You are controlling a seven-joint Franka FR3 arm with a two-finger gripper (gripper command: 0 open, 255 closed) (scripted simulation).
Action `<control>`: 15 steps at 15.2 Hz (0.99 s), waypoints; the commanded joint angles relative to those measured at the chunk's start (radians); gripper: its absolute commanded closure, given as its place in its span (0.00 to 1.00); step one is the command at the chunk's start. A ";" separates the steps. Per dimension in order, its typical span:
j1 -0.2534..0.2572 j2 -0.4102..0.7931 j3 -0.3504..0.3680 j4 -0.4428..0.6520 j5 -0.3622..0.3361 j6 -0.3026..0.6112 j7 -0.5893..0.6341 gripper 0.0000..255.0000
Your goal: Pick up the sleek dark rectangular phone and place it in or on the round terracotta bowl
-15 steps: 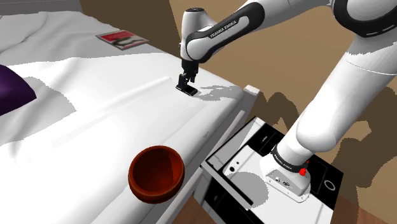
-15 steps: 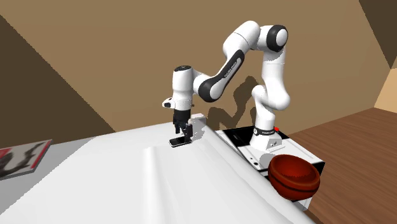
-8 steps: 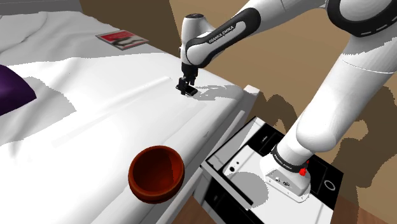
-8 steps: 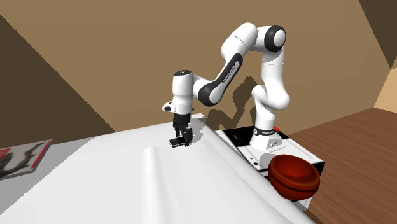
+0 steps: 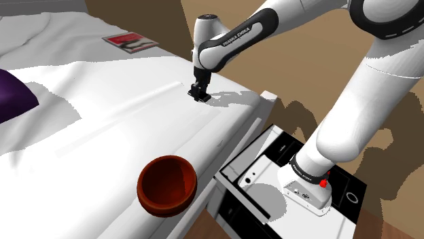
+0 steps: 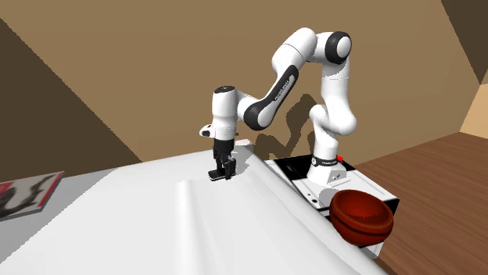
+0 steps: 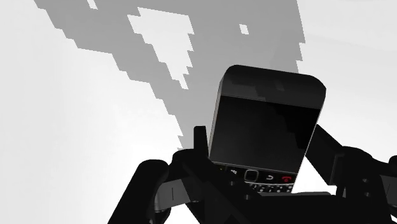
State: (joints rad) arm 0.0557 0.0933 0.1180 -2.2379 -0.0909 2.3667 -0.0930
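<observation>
A dark rectangular phone [image 7: 267,124] with a small keypad lies flat on the white bed surface [image 5: 102,129]. My gripper [image 7: 259,145] is down on it, and both black fingers [image 7: 198,141] press against the phone's long sides. In the shoulder view the gripper [image 5: 199,92] stands upright on the phone [image 5: 206,98] near the bed's far edge. The second exterior view shows the gripper [image 6: 223,173] low on the white surface. The round terracotta bowl [image 5: 167,185] sits at the bed's near edge, well apart from the gripper, and also appears in the second exterior view [image 6: 361,217].
A red and white magazine [image 5: 130,41] lies at the back of the bed. A purple cushion [image 5: 13,95] is at the shoulder view's left. My stand [image 5: 299,183] is beside the bed, with a brown wall behind the arm.
The gripper has come down a little onto the phone and its fingers have closed onto the phone's sides. The bowl and magazine have not moved.
</observation>
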 commanded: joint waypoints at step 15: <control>-0.001 -0.069 0.002 0.046 0.019 -0.116 -0.019 1.00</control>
State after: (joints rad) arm 0.0552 0.0320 0.1200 -2.1986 -0.0737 2.2651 -0.1084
